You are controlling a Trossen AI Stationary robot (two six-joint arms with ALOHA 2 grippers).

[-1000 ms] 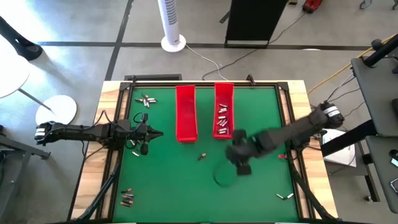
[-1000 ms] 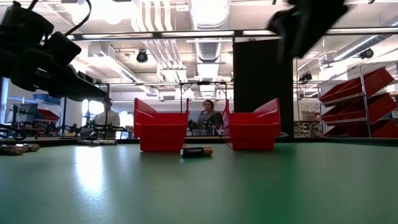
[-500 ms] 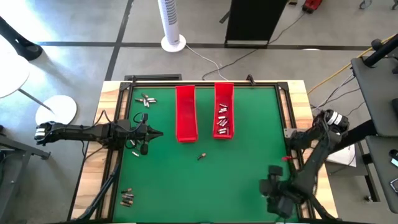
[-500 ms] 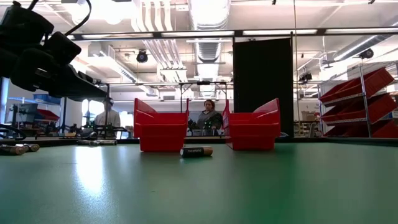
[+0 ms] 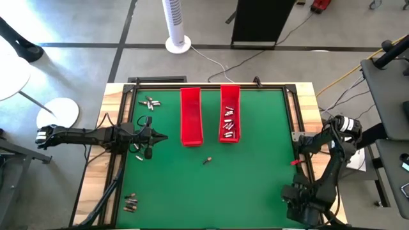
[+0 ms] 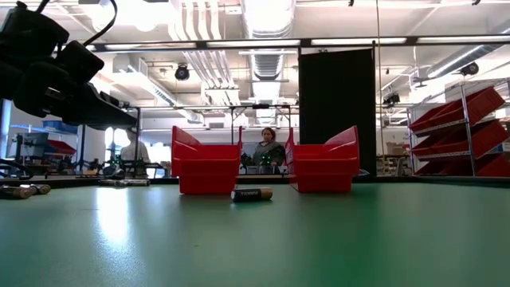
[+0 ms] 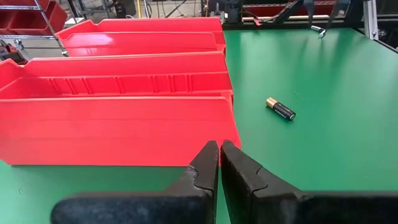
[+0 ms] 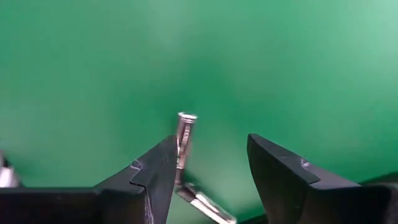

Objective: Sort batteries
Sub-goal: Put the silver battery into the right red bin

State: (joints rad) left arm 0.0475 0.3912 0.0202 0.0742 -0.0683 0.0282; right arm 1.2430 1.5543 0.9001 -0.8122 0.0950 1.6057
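The left gripper (image 5: pixel 160 137) waits at the table's left side with its fingers pressed together on nothing, pointing toward the left red tray (image 5: pixel 190 116), which looks empty from above. Just past that tray's near end a lone dark battery (image 5: pixel 206 160) lies on the green mat (image 5: pixel 255 179), its long axis slanted across the left gripper's line of reach. Further right, the right red tray (image 5: pixel 229 114) already holds a cluster of silvery batteries (image 5: pixel 228 123). Other loose cells remain well apart from both arms: a small heap at the far left corner (image 5: pixel 150 103) and another at the near left corner (image 5: pixel 131 203). The relation that matters lies at the near right corner, where the right gripper (image 8: pixel 210 167) hangs low over the mat with its fingers spread wide and empty. A silvery battery (image 8: pixel 185 132) lies directly ahead of it, long axis running roughly along the gripper's pointing direction, but sitting close against the inner face of one finger instead of centred in the gap. A second cell (image 8: pixel 202 200) lies just behind it at an angle. The right arm is plainly the nearer one; closing cleanly probably calls for shifting sideways so the cell sits mid-gap.
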